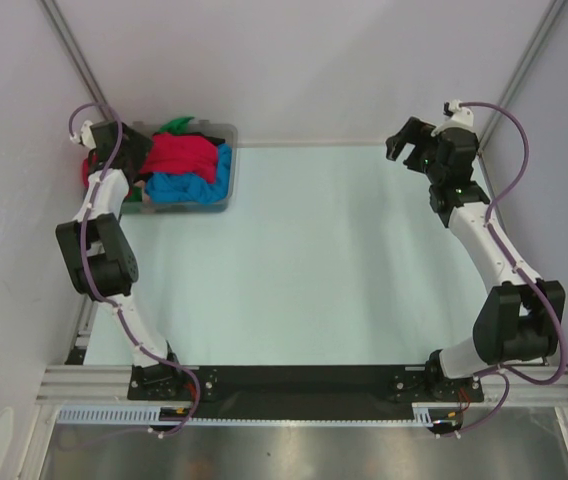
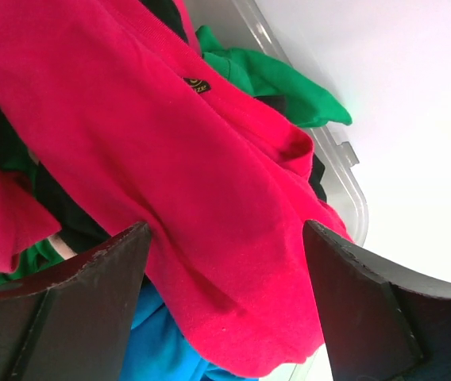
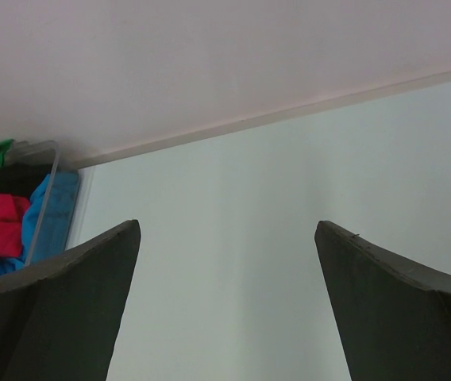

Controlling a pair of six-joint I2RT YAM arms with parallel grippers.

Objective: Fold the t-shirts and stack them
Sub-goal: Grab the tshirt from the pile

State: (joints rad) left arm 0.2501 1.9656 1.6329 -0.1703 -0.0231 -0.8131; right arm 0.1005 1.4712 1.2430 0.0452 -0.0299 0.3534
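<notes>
Red t-shirt [image 2: 170,143] lay crumpled across the far-left bin [image 1: 230,176], between the wide-spread jaws of the left gripper [image 2: 225,230]; right gripper [image 3: 227,225] gaped empty above open table [image 1: 344,260].

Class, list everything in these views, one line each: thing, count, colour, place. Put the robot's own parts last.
clear grey plastic bin: one, see-through grey, table's far left corner
soft red t-shirt: one, bright red, atop the bin's pile
soft blue t-shirt: one, blue, bin's near side
soft green t-shirt: one, green, bin's far rim
black cloth shirt: one, black, under the red one
flat pale table: one, pale mint, centre
left arm, right arm: two, white-black, near edge
left fingers: two, dark, open, straddling the red t-shirt
right fingers: two, dark, open, above the far right corner
</notes>
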